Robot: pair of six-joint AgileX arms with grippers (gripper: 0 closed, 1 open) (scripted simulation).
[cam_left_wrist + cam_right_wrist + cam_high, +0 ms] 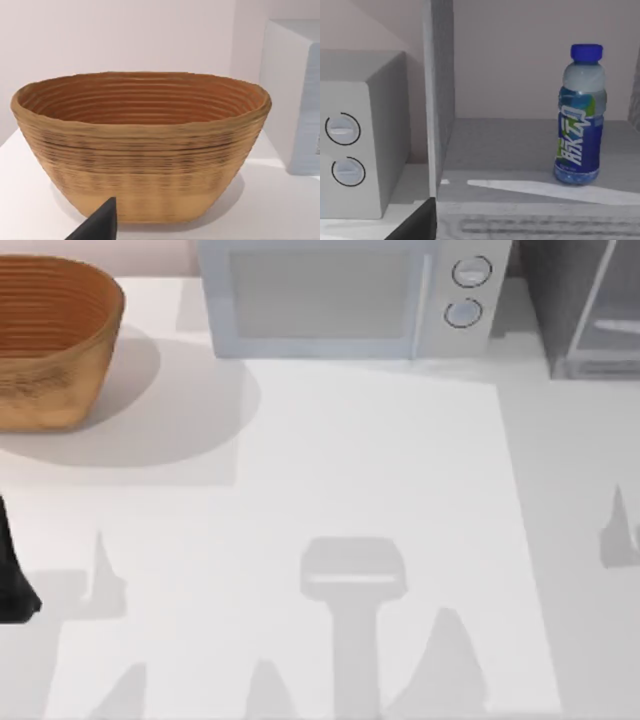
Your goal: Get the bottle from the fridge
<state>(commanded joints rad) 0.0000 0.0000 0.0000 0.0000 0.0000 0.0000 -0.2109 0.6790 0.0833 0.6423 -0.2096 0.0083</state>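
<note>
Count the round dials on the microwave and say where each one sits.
2. Both are on the microwave front, at its end nearest the fridge: an upper dial and a lower dial directly beneath it.

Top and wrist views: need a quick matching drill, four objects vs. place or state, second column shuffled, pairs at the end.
Things:
1. bottle
2. basket
3. microwave
4. fridge

Places or states:
A. far left of the table, nothing inside
B. far right corner, only partly seen
C. upright on a grey shelf, blue cap on
D. at the back, between the other two, dials on its right

Pairs: 1-C, 2-A, 3-D, 4-B
</note>
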